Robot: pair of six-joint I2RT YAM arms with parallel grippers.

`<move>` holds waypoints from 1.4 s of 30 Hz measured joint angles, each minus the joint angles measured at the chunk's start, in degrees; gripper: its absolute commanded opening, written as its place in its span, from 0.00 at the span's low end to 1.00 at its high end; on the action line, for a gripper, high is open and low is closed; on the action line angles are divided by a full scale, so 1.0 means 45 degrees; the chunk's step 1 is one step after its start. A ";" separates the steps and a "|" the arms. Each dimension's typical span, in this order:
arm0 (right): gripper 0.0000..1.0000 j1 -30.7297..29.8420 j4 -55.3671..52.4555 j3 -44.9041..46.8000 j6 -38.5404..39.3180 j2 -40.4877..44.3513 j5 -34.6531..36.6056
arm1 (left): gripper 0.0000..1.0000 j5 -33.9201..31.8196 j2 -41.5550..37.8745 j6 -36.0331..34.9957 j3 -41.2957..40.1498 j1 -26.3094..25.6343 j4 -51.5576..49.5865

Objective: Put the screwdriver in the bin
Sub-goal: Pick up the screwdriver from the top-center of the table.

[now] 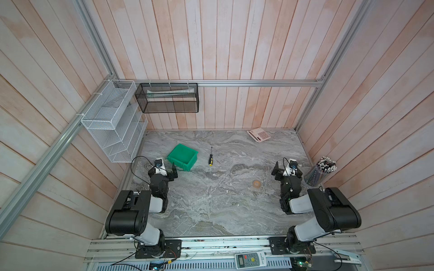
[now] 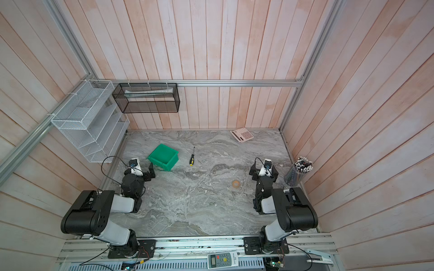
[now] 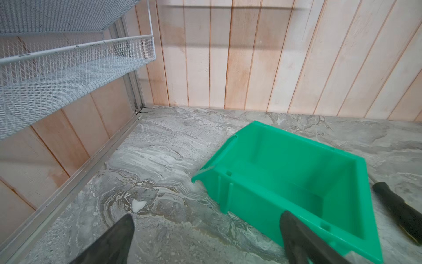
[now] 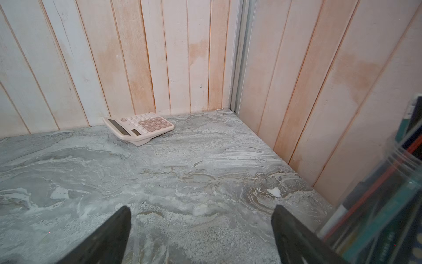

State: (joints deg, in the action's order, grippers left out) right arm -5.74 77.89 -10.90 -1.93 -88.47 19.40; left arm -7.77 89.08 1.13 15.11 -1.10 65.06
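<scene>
The screwdriver (image 1: pixel 210 157) (image 2: pixel 192 157), with a black-and-yellow handle, lies flat on the marble table just right of the green bin (image 1: pixel 182 156) (image 2: pixel 162 156). The bin stands empty and turned at an angle. My left gripper (image 1: pixel 167 169) (image 2: pixel 144 170) sits low, just in front of the bin's near-left corner, open and holding nothing. In the left wrist view the left gripper (image 3: pixel 207 216) has one finger over the bin's (image 3: pixel 274 160) near rim, and the screwdriver's handle (image 3: pixel 402 210) shows to the right of the bin. My right gripper (image 1: pixel 288 167) (image 2: pixel 264 169) (image 4: pixel 202 208) is open over bare table, far to the right.
A pink calculator (image 1: pixel 259 135) (image 4: pixel 139 128) lies at the back right. A clear cup of pens (image 1: pixel 320 171) (image 4: pixel 388 194) stands close beside the right gripper. A small orange ring (image 1: pixel 256 184) lies on the table. A white wire rack (image 1: pixel 112 124) and black mesh basket (image 1: pixel 168 97) hang at the back left.
</scene>
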 measured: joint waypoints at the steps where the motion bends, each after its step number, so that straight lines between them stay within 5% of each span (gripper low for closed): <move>1: 0.97 0.0000 0.0000 0.0000 0.0000 0.0000 0.0000 | 1.00 0.0000 0.0000 0.0000 0.0000 -0.0005 0.0000; 26: 0.98 0.0000 0.0000 0.0000 0.0000 0.0000 0.0000 | 1.00 -0.0141 -0.0257 0.0301 -0.0068 0.0243 -0.0185; 29: 0.98 -0.0024 -0.0175 -0.0010 0.0000 0.0087 0.0053 | 1.00 -0.1030 -0.1603 0.0364 -0.0593 -0.0005 -0.0335; 35: 0.98 -0.1001 -0.3803 -0.1161 -0.0330 0.2895 0.1438 | 1.00 -0.2764 -0.6708 0.1787 0.0345 -0.0933 -0.4449; 39: 0.98 -0.1137 -0.5518 -0.1700 -0.1540 0.5153 0.1778 | 1.00 -0.2492 -0.8850 0.3653 0.1214 -0.1049 -0.6951; 42: 0.98 -0.1137 -0.6319 -0.1685 -0.2268 0.6241 0.1535 | 1.00 -0.1875 -0.8845 0.4537 0.1855 -0.1175 -0.8587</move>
State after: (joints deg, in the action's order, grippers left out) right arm -10.85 49.45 -18.48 -12.14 -60.38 26.30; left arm -16.21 49.28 21.54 23.46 -6.39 26.41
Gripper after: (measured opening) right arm 0.976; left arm 0.999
